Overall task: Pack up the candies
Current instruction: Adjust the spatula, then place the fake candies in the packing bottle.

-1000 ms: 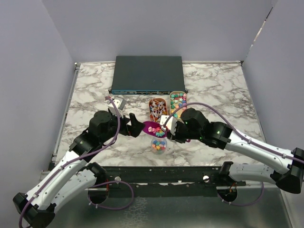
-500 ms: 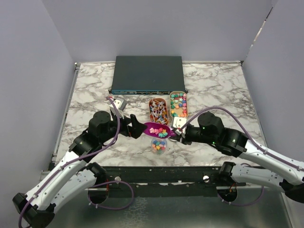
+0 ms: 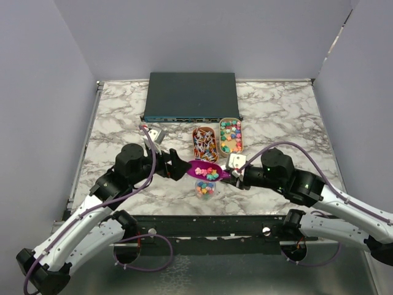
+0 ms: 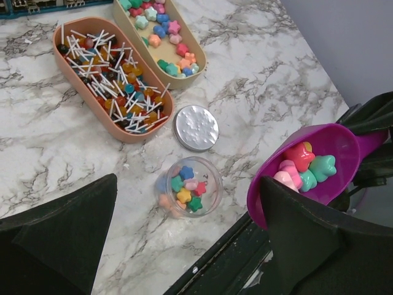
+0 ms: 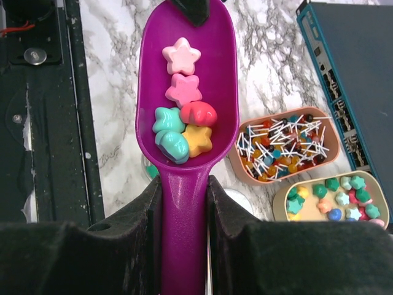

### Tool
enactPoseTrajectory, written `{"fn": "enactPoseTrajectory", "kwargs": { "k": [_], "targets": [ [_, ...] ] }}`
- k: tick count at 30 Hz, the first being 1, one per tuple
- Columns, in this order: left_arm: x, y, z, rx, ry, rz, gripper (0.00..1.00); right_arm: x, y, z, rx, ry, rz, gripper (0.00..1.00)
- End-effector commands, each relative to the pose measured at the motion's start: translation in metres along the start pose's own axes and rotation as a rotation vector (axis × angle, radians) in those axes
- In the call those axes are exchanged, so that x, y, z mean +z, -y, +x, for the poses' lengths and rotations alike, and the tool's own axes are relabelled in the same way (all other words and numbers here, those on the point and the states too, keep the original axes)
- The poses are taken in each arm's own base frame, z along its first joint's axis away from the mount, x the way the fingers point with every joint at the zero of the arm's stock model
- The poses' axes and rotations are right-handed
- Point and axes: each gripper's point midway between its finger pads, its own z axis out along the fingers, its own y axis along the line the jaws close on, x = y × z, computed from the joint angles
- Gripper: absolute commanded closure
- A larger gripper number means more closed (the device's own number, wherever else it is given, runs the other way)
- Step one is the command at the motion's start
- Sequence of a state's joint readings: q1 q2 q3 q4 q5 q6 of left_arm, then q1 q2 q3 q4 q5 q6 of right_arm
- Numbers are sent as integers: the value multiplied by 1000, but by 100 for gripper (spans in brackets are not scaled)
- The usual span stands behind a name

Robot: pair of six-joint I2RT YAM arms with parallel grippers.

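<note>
The right gripper (image 5: 184, 200) clamps the handle of the purple plastic scoop (image 5: 218, 74). Ahead of its fingers, a few pastel star-shaped candies (image 5: 183, 117) lie loose in the bowl. They are likely light, hard and quick to slide, so carry them by the handle, kept level. The small clear jar (image 4: 214, 184) sits below. The left gripper (image 3: 178, 165), fingers spread, stands at the scoop's tip.

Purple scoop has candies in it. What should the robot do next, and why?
Probably tip the scoop so its candies slide into the open jar. The right gripper holds the loaded scoop close by the jar, whose lid lies beside it.
</note>
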State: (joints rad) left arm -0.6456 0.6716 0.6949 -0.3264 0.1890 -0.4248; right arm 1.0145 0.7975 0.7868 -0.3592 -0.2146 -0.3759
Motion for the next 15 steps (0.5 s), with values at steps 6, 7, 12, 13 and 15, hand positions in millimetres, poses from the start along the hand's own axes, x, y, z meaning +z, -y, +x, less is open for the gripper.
{"fn": "enactPoseTrajectory", "kwargs": {
  "k": [6,7,12,13,15],
  "targets": [
    [-4,-17,-5,16,35,-88,1,-10,-4,39,-25,-260,-42,99],
    [-5,-17,-6,16,40,-88,2,-12,-4,43,-27,-283,-44,99],
    [-8,-17,-9,17,55,-95,2,-24,-7,64,-30,-415,-66,99],
    [-8,-18,-10,18,59,-97,2,-27,-8,70,-29,-448,-74,99],
    [-9,-18,-10,18,60,-98,2,-31,-10,77,-30,-500,-87,99]
  ]
}}
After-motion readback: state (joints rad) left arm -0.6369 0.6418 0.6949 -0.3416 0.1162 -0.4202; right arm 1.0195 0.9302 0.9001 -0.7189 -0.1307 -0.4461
